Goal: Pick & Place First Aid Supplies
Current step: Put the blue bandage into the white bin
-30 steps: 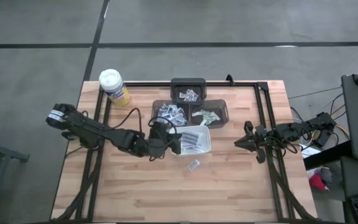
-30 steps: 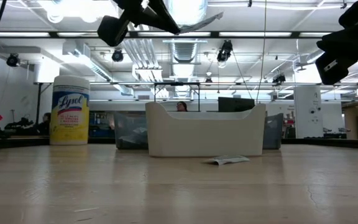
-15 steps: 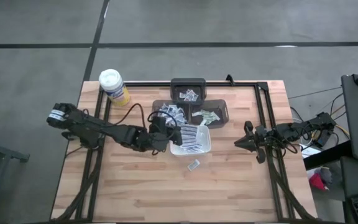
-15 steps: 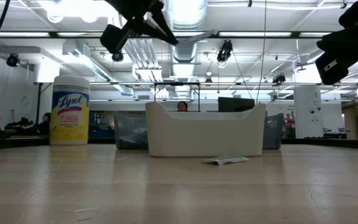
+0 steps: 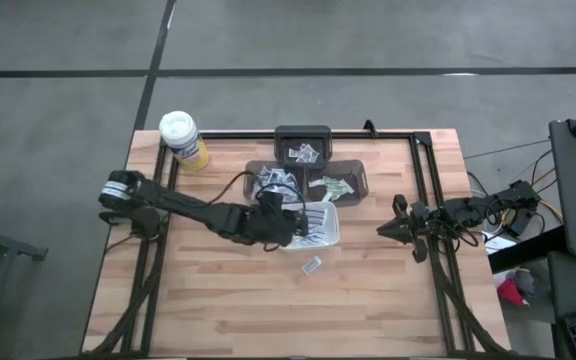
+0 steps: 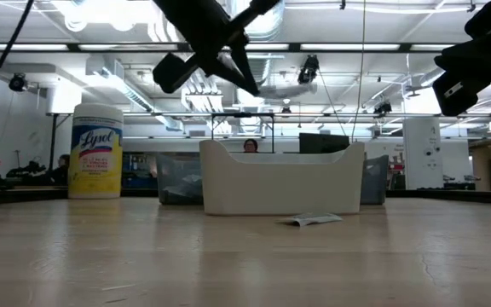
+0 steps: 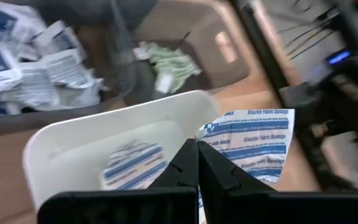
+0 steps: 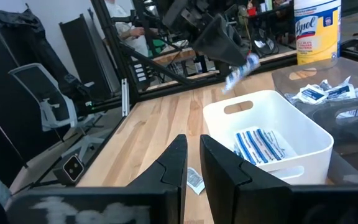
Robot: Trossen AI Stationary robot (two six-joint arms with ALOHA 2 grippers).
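Observation:
My left gripper [image 5: 286, 222] is shut on one first aid packet [image 7: 253, 140], white with blue stripes and print. It hovers over the left part of the white tray [image 5: 320, 232]. The right wrist view shows this gripper [image 8: 219, 38] above the tray with the packet [image 8: 241, 68] sticking out below its tip. More striped packets [image 8: 260, 146] lie flat on the tray's floor. One loose packet [image 5: 312, 265] lies flat on the table in front of the tray. My right gripper [image 5: 383, 232] waits at the table's right side with a narrow gap between its fingers and nothing in it. My left gripper pinches the packet between its two fingers at one edge [image 7: 215, 148]. The fingers slant down from the table's left side. The rest of the packet juts out past the fingertips, lifted clear above the tray.
Three dark bins stand behind the tray: one with white packets [image 5: 273, 180], one with greenish ones [image 5: 336, 184], and one farther back [image 5: 303, 148]. A yellow canister with a white lid [image 5: 183, 140] stands at the far left corner. Bare wood lies toward the near edge.
My left gripper has moved toward the table's right edge and down, from beside the tray's left rim to above the tray. It has kept the packet pinched.

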